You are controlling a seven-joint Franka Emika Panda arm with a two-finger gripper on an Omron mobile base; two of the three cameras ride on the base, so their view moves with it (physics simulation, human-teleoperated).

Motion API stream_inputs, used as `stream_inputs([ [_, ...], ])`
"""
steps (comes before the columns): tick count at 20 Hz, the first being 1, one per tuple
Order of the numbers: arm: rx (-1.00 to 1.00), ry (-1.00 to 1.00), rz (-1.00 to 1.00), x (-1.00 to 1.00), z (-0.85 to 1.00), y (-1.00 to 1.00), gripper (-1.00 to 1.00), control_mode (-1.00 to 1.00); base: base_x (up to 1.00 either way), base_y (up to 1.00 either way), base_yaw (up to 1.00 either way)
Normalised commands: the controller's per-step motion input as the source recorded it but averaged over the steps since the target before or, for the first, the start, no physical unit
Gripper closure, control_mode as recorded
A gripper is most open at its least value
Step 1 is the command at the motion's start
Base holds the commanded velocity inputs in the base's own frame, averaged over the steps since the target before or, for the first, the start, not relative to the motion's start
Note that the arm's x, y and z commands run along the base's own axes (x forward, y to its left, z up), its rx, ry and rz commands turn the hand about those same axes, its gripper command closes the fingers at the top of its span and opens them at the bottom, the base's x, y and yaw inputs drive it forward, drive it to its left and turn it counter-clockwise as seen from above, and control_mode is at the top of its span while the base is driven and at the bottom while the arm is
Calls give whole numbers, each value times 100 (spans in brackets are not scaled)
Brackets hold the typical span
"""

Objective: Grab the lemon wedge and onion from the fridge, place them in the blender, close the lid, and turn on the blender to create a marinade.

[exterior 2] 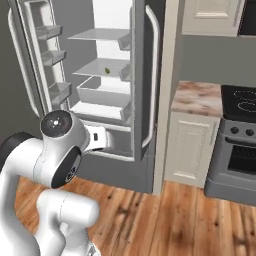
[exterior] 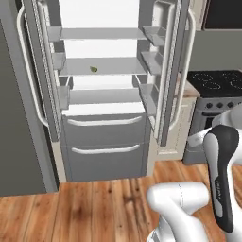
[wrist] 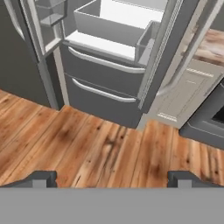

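Note:
The fridge stands with both upper doors swung wide, white inside, and its clear shelves are mostly bare. A tiny yellow-green lemon wedge lies on the middle shelf. The onion, the blender and the lid are out of view. My gripper hangs open and holds nothing, well short of the fridge. It points down at the wood floor in front of the two lower drawers. Its dark fingertips stand far apart.
The right fridge door with its bins and long handle juts out toward me, and the left door does the same. Right of the fridge are a cream cabinet with a stone counter and a dark stove. Wood floor lies ahead.

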Motion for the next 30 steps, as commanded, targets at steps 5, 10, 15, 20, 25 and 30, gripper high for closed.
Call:
stream_inputs([
  [5, 0, 0, 0, 0, 0, 0, -100, 100, 14, 48, 31],
  [10, 0, 0, 0, 0, 0, 0, -100, 100, 61, 28, 6],
  [15, 0, 0, 0, 0, 0, 0, -100, 100, 93, 40, 0],
  [20, 0, 0, 0, 0, 0, 0, -100, 100, 35, 34, -1],
  [25, 0, 0, 0, 0, 0, 0, -100, 100, 59, 37, -20],
  [30, 0, 0, 0, 0, 0, 0, -100, 100, 77, 60, -27],
])
